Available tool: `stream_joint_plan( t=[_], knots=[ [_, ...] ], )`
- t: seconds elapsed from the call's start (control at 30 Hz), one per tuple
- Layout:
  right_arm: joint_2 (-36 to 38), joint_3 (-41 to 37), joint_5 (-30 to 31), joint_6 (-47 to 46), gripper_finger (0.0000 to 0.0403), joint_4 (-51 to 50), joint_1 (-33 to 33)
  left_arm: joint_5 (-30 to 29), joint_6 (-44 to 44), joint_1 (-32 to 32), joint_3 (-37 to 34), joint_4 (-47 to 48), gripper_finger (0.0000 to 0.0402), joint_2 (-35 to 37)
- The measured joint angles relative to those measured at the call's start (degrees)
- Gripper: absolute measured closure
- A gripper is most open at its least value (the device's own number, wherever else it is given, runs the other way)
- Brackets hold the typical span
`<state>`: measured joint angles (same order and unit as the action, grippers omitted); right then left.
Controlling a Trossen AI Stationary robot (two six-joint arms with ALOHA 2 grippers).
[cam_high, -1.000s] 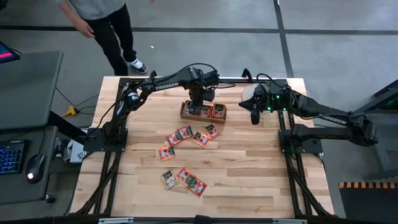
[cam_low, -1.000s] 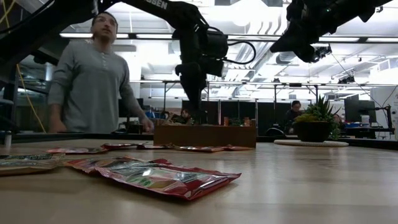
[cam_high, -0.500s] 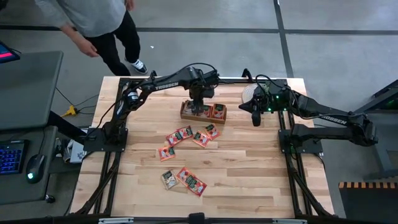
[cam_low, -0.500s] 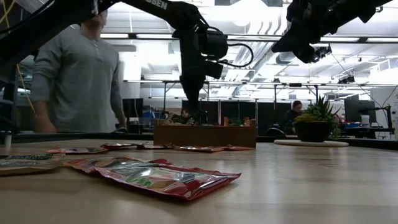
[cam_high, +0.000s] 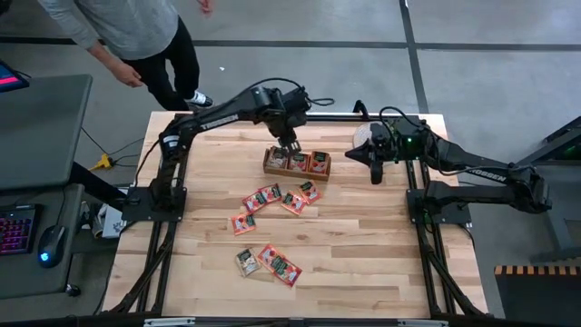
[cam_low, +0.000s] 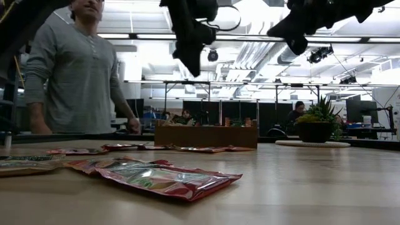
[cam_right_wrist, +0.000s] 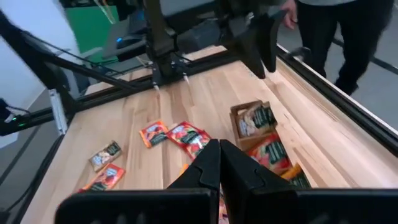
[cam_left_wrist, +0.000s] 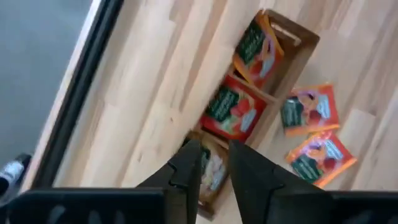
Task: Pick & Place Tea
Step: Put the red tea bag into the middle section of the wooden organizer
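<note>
Left wrist view shows wooden tray's [cam_left_wrist: 292, 65] 3 filled compartments

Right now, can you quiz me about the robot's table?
1. True or false: every compartment of the tray holds tea.
2. Which pincer is shut? A: left pincer. B: right pincer.
3. Fill in: the loose sachets lie on the ____.
Key: 1 true; 2 B; 3 table.
</note>
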<state>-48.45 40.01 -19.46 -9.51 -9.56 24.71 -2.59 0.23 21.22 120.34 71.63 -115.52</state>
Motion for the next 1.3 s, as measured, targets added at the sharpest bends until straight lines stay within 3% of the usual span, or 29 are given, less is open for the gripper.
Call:
stream_joint_plan(
  t=[0.2,0.4,0.63,0.77,0.9,1.0,1.07,1.13,1.23,1.3],
  knots=[
    [-1.4,0.1,-0.6,1.0,0.0403,2.3,-1.9,-4.5,-3.9,-2.4,-0.3,6.3,0.0341,4.4],
    [-6.3,5.1,-0.4,4.7,0.0403,0.8,-7.2,-9.3,-9.4,-5.4,-0.5,13.2,0.0363,9.7],
    [-13.3,14.5,2.9,12.1,0.0403,-11.0,-11.9,-14.4,-21.6,-11.8,-5.6,15.0,0.0396,16.5],
    [-14.5,17.4,7.4,14.9,0.0403,-17.3,-14.0,-15.9,-29.3,-17.2,-16.4,15.3,0.0400,24.3],
    [-14.4,16.4,4.8,10.8,0.0403,-18.9,-14.7,-11.1,-37.8,-24.7,-32.1,7.8,0.0401,33.2],
    [-14.6,13.7,4.5,6.2,0.0403,-19.3,-16.4,-9.0,-46.6,-30.9,-43.2,-6.5,0.0401,37.2],
    [-15.0,12.3,7.0,3.8,0.0403,-17.8,-18.9,-10.2,-52.9,-35.9,-50.1,-8.8,0.0401,39.6],
    [-15.6,11.5,10.0,1.3,0.0403,-15.9,-21.3,-12.2,-59.2,-39.6,-54.7,-18.3,0.0401,40.4],
    [-17.8,11.6,13.6,-2.7,0.0403,-11.2,-24.8,-13.6,-66.3,-45.8,-62.2,-21.3,0.0401,40.7],
    [-20.0,11.6,15.9,-5.9,0.0403,-8.3,-26.9,-14.3,-69.7,-48.7,-65.1,-30.1,0.0401,40.7]
  ],
)
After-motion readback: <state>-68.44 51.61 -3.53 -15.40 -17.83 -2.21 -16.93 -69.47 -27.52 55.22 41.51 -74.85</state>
